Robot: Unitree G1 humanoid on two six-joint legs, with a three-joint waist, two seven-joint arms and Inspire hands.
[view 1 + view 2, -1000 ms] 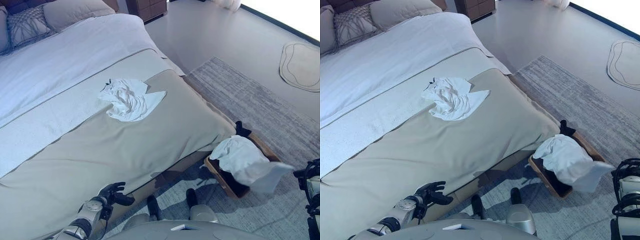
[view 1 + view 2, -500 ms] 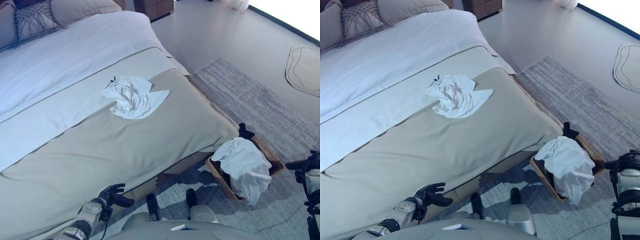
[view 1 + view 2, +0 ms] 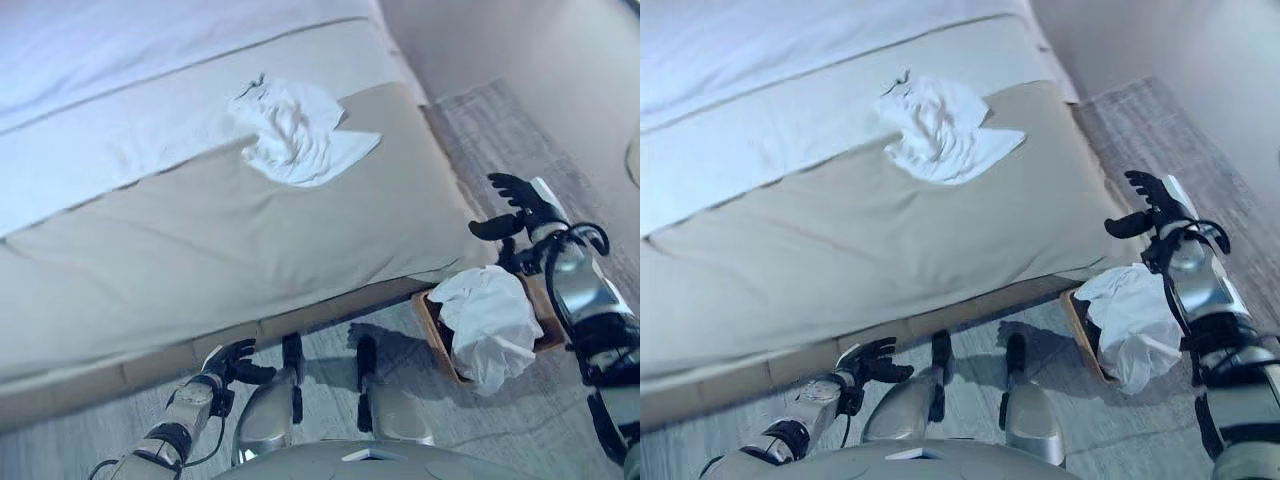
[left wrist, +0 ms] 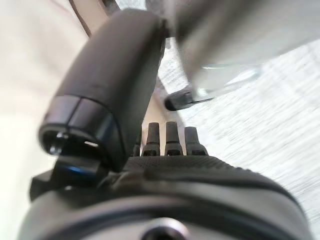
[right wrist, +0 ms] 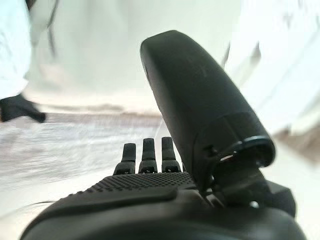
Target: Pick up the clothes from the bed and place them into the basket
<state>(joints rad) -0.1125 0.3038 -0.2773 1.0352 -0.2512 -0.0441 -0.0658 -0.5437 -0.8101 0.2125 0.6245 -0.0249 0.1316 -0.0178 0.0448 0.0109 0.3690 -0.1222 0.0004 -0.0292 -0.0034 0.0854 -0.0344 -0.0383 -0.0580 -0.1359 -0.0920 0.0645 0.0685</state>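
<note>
Beside the foot of the bed, the left robot hand (image 3: 232, 362) hangs low by the bed frame, its fingers loosely spread and holding nothing. To the right, a wooden basket (image 3: 432, 330) sits on the grey rug (image 3: 480, 120) against the bed's corner, with a white garment (image 3: 487, 320) heaped in it and spilling over its near rim. Just above that heap, the right robot hand (image 3: 520, 205) is raised, fingers splayed and thumb apart, empty, level with the corner of the mattress.

Farther off, on the bed (image 3: 200, 250), a second piece of white clothing (image 3: 298, 135) lies crumpled where the beige cover meets the white sheet, one flat corner trailing toward the right edge. It lies well apart from both hands: up the bed from the raised right hand, and farther still from the left, with open bedcover between.

By its look the clothing is light, soft and limp, likely to sag and trail once lifted; it poses no risk of breakage but would slip from a shallow pinch. The bunched, raised folds at its middle look the surest place to close fingers round, rather than the thin flat corner. One garment appears already delivered, and this one remains to be collected.
</note>
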